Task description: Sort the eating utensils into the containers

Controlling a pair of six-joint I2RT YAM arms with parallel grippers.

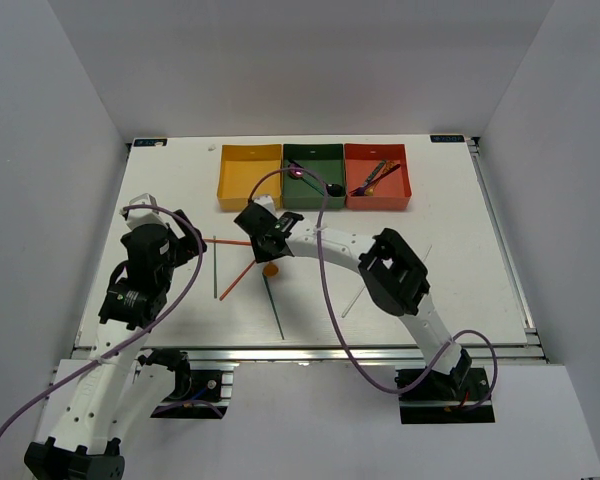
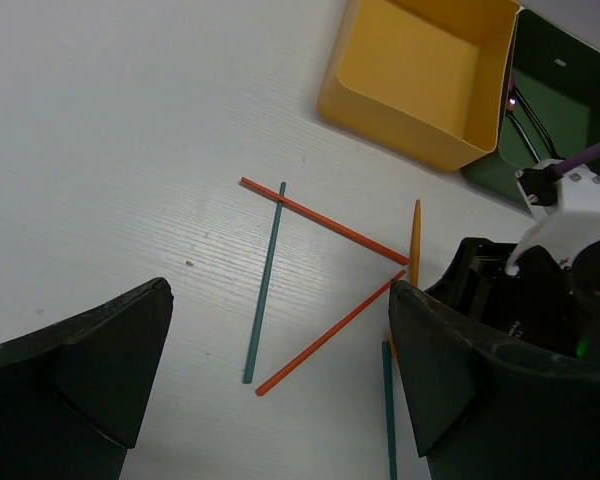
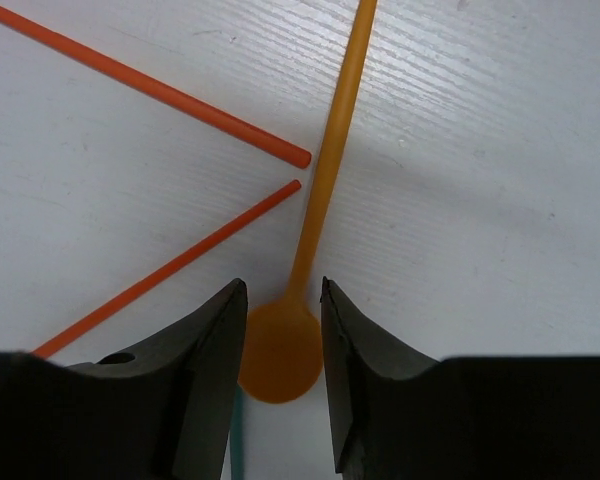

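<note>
The right pincer (image 3: 284,300), low in its wrist view, stands narrow, a finger either side of the orange spoon (image 3: 322,185) at its bowl; whether it pinches cannot be told. The spoon lies flat on the table (image 3: 480,200), its handle reaching the top edge. The left pincer (image 2: 278,300) gapes wide, holding nothing.

The left arm (image 1: 145,270) and right arm (image 1: 335,245) are made of smooth white shell links joined by bulky black housings, and each stands on a flat black base plate (image 1: 185,385), at 7 and 5 o'clock in the overhead view. A thin purple cable (image 1: 332,320) loops loosely along each arm. The left gripper (image 2: 280,340) and right gripper (image 3: 283,340) have matte black, wedge-shaped fingers (image 3: 195,380), and a white bracket (image 2: 570,210) caps the right wrist.
</note>
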